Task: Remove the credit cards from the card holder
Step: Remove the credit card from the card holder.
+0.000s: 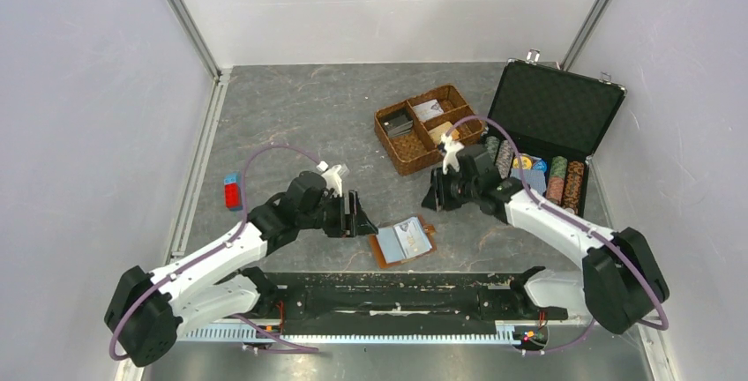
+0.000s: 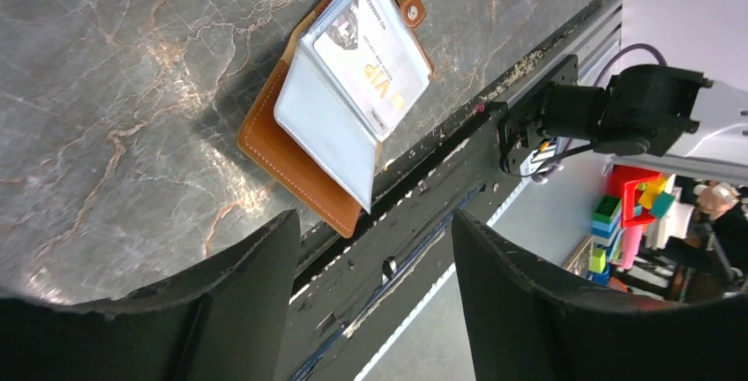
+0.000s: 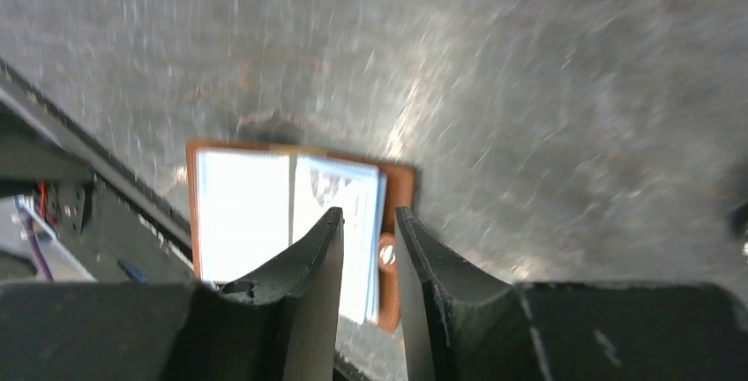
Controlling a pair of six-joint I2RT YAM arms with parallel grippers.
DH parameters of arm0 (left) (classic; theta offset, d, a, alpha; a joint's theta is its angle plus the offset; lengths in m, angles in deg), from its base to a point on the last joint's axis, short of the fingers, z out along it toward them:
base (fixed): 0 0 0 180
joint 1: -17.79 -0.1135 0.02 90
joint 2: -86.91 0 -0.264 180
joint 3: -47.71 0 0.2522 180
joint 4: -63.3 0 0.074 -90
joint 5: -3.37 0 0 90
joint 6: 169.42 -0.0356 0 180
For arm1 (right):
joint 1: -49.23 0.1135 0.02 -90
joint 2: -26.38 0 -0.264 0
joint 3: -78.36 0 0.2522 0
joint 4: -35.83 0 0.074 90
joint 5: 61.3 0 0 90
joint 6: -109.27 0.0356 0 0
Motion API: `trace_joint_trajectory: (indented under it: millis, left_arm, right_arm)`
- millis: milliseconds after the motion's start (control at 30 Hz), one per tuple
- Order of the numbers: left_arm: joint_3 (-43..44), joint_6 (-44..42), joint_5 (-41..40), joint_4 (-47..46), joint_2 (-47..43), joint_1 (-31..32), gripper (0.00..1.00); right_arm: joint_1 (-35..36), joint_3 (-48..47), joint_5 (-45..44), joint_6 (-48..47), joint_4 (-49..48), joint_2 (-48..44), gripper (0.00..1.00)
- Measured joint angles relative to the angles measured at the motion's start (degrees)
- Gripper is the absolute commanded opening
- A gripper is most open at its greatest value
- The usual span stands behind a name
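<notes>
Where the overhead view looks down, you see the card holder (image 1: 404, 240) lying open at the table's (image 1: 300, 116) near edge, just right of the left gripper (image 1: 363, 220). The right gripper (image 1: 438, 194) hangs beyond it, the woven basket behind. On your left wrist, the fingers (image 2: 238, 284) stand wide apart and empty. A pale VIP card (image 2: 370, 59) sits in a clear sleeve (image 2: 317, 134), and the holder's corner reaches the black rail (image 2: 423, 213). Your right wrist is blurred, its fingers (image 3: 309, 266) a narrow gap apart, gripping nothing.
</notes>
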Motion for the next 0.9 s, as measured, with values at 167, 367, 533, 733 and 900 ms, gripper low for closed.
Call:
trace_joint_trajectory:
  millis: [167,367,533,733,900]
  left_arm:
    - [-3.8,5.1,1.7,-9.1,4.2,0.2,0.6]
    - [-4.3,8.5,2.6,-18.6,10.5,2.3,0.52]
    - [-4.3,10.0,2.6,-23.4,15.8,5.8,0.49]
    - [-4.3,12.3,2.2,-28.8,21.0,8.7,0.45]
    - [-5.1,12.5,1.9,-32.7,26.8,8.8,0.45]
  right_arm:
    - [5.9,7.6,0.3,2.8,-2.5,-3.8,0.32]
    - [7.7,11.0,1.9,6.2,-7.1,-5.1,0.33]
    - [7.7,11.2,3.5,7.2,-10.4,-3.4,0.33]
    - [8.0,14.2,5.2,8.4,-14.3,-1.9,0.31]
    - [8.1,16.6,5.4,8.5,-15.5,0.0,0.3]
